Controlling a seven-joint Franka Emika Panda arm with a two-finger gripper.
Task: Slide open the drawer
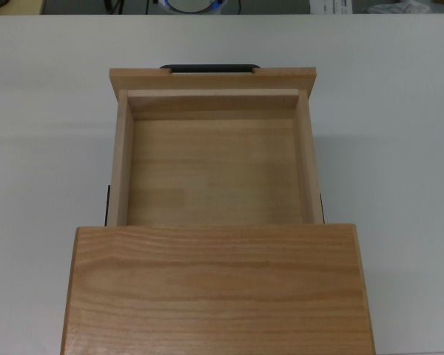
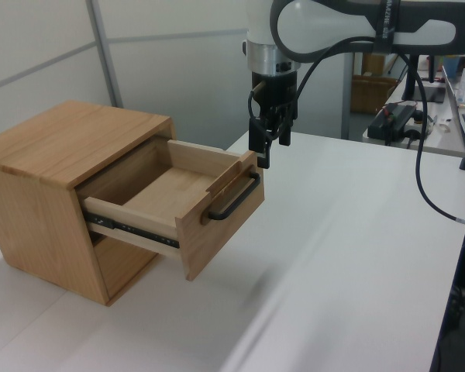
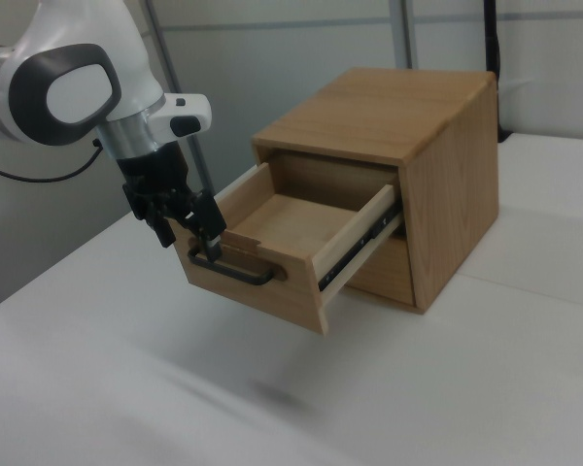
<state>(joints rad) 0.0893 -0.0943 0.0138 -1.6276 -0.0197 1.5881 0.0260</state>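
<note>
The drawer (image 1: 214, 170) is a light pine tray, pulled well out of the wooden cabinet (image 1: 214, 288), and it holds nothing. Its black U-shaped handle (image 1: 209, 68) faces the top view's upper edge. In the left view the drawer (image 2: 217, 221) juts to the right, with my gripper (image 2: 261, 153) hanging just above the far end of the handle (image 2: 236, 200). In the right view the gripper (image 3: 189, 238) is open, with nothing between its fingers, at the left end of the handle (image 3: 235, 274). The top view does not show the gripper.
The cabinet stands on a white table (image 2: 349, 256) that stretches wide to the left view's right. A black cable (image 2: 422, 155) hangs from the arm. Beyond the table's far edge are boxes and equipment (image 2: 395, 116).
</note>
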